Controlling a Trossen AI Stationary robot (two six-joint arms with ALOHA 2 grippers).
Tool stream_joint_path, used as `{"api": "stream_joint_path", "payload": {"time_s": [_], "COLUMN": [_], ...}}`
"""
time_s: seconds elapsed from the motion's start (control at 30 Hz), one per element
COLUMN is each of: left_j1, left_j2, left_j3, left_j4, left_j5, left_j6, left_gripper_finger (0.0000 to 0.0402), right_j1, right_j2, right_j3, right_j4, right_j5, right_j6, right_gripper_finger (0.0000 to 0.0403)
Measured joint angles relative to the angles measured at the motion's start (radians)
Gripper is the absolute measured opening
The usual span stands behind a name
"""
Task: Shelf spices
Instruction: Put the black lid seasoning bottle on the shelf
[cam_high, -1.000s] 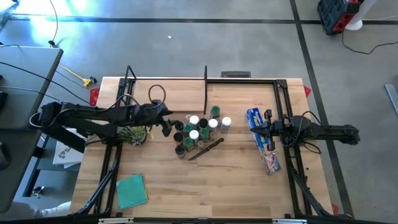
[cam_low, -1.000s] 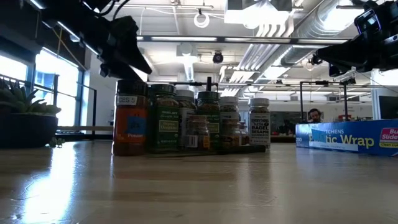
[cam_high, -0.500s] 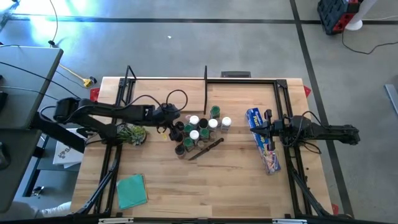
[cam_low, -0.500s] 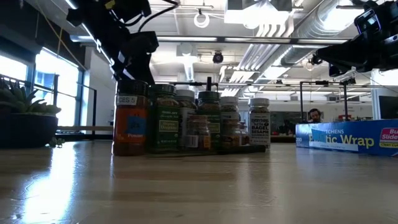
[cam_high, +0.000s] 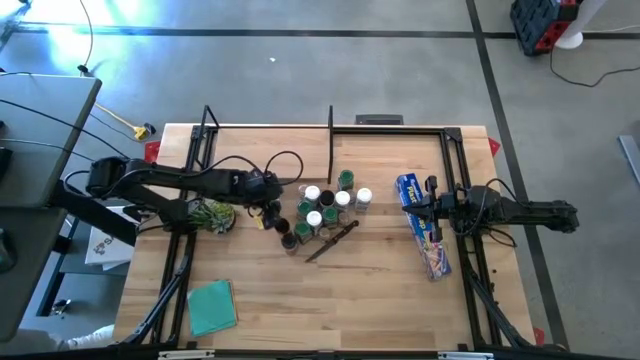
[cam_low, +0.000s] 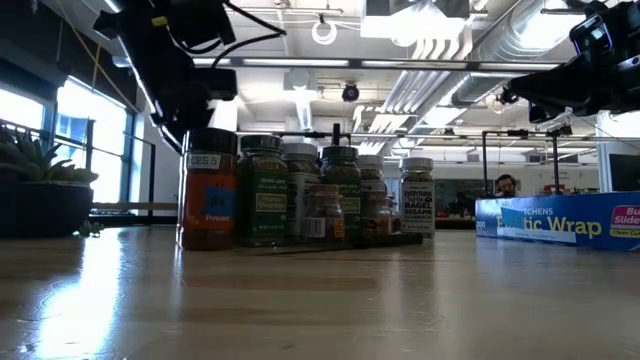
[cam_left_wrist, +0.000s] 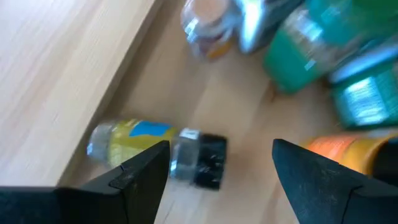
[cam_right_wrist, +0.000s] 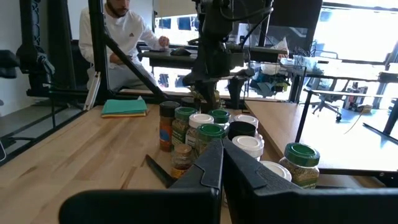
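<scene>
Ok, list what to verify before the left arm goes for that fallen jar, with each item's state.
1. Left gripper open: ok.
2. Fallen jar centred between the fingers: not ok; only its black cap lies in the gap, and the body runs under one finger.
3. Clearance from the upright jars: cannot tell; they stand close beside the gripper.
4. Room on the shelf: ok; no jars on it.
5. Right gripper out of the way: ok; shut, above the blue wrap box.
</scene>
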Motion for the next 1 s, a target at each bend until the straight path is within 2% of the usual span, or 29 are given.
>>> {"api": "stream_joint_path", "payload": {"time_s": [0.17,0.3,0.4,0.53,0.6,0.7,0.8,1.0], "left_j1": [0.000,-0.014,-0.007,0.017,0.023,0.041,0.056,0.066], "left_j2": [-0.051,-0.082,-0.100,-0.096,-0.078,-0.024,0.039,0.172], "left_j3": [0.000,0.000,0.000,-0.006,-0.022,-0.044,-0.043,-0.042], "left_j4": [-0.069,-0.091,-0.099,-0.109,-0.105,-0.089,-0.061,0.084], "left_j5": [-0.091,-0.094,-0.091,-0.109,-0.135,-0.150,-0.155,-0.134], "left_j6": [0.020,0.020,-0.131,-0.433,-0.552,-0.646,-0.688,-0.678], "left_gripper_finger": [0.0280,0.0280,0.0280,0.0280,0.0280,0.0280,0.0280,0.0280], "right_j1": [0.000,0.000,0.000,0.000,0.000,0.000,0.000,0.000], "right_j2": [0.000,0.000,0.000,0.000,0.000,0.000,0.000,0.000], "right_j3": [0.000,0.000,0.000,0.000,0.000,0.000,0.000,0.000], "right_j4": [0.000,0.000,0.000,0.000,0.000,0.000,0.000,0.000], "right_j5": [0.000,0.000,0.000,0.000,0.000,0.000,0.000,0.000], "right_j6": [0.000,0.000,0.000,0.000,0.000,0.000,0.000,0.000], "right_gripper_finger": [0.0000,0.0000,0.0000,0.0000,0.0000,0.0000,0.0000,0.0000]}}
